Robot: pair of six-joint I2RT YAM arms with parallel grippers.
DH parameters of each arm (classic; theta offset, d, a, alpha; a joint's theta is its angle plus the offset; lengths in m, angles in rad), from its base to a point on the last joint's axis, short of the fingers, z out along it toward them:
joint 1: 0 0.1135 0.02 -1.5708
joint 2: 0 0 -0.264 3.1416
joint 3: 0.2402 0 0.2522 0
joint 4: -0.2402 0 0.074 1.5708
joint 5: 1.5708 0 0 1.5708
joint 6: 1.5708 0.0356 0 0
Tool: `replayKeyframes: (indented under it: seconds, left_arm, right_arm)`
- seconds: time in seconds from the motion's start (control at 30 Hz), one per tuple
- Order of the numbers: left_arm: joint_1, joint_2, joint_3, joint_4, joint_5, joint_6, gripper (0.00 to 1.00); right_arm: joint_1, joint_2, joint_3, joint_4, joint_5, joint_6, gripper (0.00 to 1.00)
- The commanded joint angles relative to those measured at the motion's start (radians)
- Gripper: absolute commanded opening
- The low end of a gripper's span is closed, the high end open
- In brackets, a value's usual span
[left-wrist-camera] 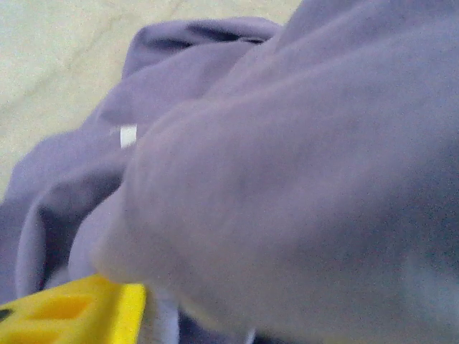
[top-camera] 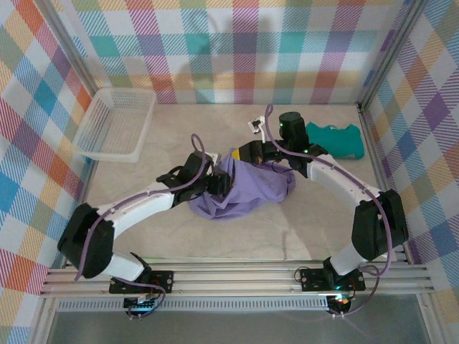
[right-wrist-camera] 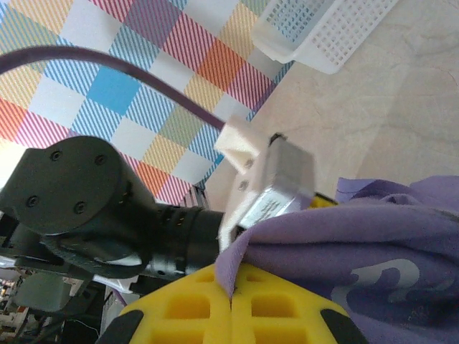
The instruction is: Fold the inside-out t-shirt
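The inside-out t-shirt (top-camera: pixel 244 190) is a lavender heap bunched in the middle of the table. My right gripper (top-camera: pixel 247 153) hangs over the heap's far edge. Its yellow fingers (right-wrist-camera: pixel 186 308) are pressed together, shut on a raised edge of the t-shirt (right-wrist-camera: pixel 344 236). My left gripper (top-camera: pixel 215 183) is pushed into the heap's left side. In the left wrist view the t-shirt (left-wrist-camera: pixel 287 186) drapes over the jaws. One yellow finger (left-wrist-camera: pixel 79 312) pokes out at the bottom left, and the gap between the jaws is hidden.
A white mesh basket (top-camera: pixel 115 123) stands at the back left, its corner (right-wrist-camera: pixel 323 29) also in the right wrist view. A small teal garment (top-camera: pixel 335 138) lies at the back right. Checked walls close off three sides. The left arm's wrist (right-wrist-camera: pixel 143 229) sits close to my right gripper.
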Motion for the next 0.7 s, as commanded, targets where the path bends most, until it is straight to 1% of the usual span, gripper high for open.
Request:
replayKeyframes:
  seconds: [0.0, 0.07, 0.1, 0.13, 0.17, 0.2, 0.23, 0.27, 0.3, 0.37, 0.43, 0.47, 0.5, 0.53, 0.6, 0.67]
  left_arm:
    - [0.033, 0.063, 0.053, 0.165, 0.02, -0.011, 0.4]
    - [0.057, 0.091, 0.09, 0.182, 0.116, -0.019, 0.13]
    - [0.067, 0.09, 0.1, 0.172, 0.178, -0.019, 0.01]
    - [0.075, 0.071, 0.094, 0.16, 0.239, -0.017, 0.0]
    - [0.081, 0.045, 0.083, 0.147, 0.298, -0.021, 0.0]
    - [0.087, 0.005, 0.068, 0.131, 0.363, -0.035, 0.0]
    - [0.089, -0.035, 0.054, 0.116, 0.416, -0.052, 0.0]
    - [0.09, -0.068, 0.043, 0.102, 0.441, -0.069, 0.0]
    - [0.091, -0.103, 0.029, 0.098, 0.461, -0.089, 0.0]
    - [0.096, -0.151, 0.008, 0.097, 0.486, -0.115, 0.0]
    - [0.099, -0.178, 0.002, 0.075, 0.489, -0.118, 0.0]
    - [0.101, -0.185, 0.003, 0.065, 0.489, -0.116, 0.0]
    - [0.101, -0.19, 0.005, 0.06, 0.491, -0.116, 0.0]
    - [0.102, -0.194, 0.005, 0.058, 0.498, -0.114, 0.0]
    - [0.102, -0.205, 0.005, 0.055, 0.513, -0.111, 0.0]
    - [0.102, -0.216, 0.0, 0.055, 0.518, -0.105, 0.0]
  right_arm:
    - [-0.023, -0.029, 0.02, -0.039, -0.005, -0.021, 0.0]
    - [-0.057, -0.047, 0.005, -0.056, 0.001, -0.031, 0.0]
    - [-0.075, -0.054, 0.015, -0.104, 0.036, -0.06, 0.0]
    - [-0.087, -0.057, 0.046, -0.194, 0.136, -0.116, 0.0]
    - [-0.086, -0.056, 0.088, -0.296, 0.284, -0.18, 0.04]
    - [-0.07, -0.051, 0.13, -0.392, 0.5, -0.237, 0.12]
    - [-0.047, -0.044, 0.148, -0.422, 0.687, -0.289, 0.17]
    - [-0.032, -0.041, 0.152, -0.42, 0.796, -0.314, 0.22]
    - [-0.02, -0.04, 0.153, -0.415, 0.853, -0.334, 0.27]
    - [0.018, -0.082, 0.12, -0.402, 0.868, -0.374, 0.35]
    - [0.097, -0.179, 0.016, -0.354, 0.86, -0.433, 0.44]
    - [0.122, -0.215, -0.028, -0.346, 0.832, -0.44, 0.47]
    - [0.149, -0.251, -0.074, -0.33, 0.789, -0.435, 0.53]
    - [0.176, -0.277, -0.117, -0.312, 0.772, -0.418, 0.58]
    - [0.21, -0.29, -0.173, -0.281, 0.761, -0.394, 0.62]
    - [0.216, -0.271, -0.213, -0.234, 0.764, -0.374, 0.64]
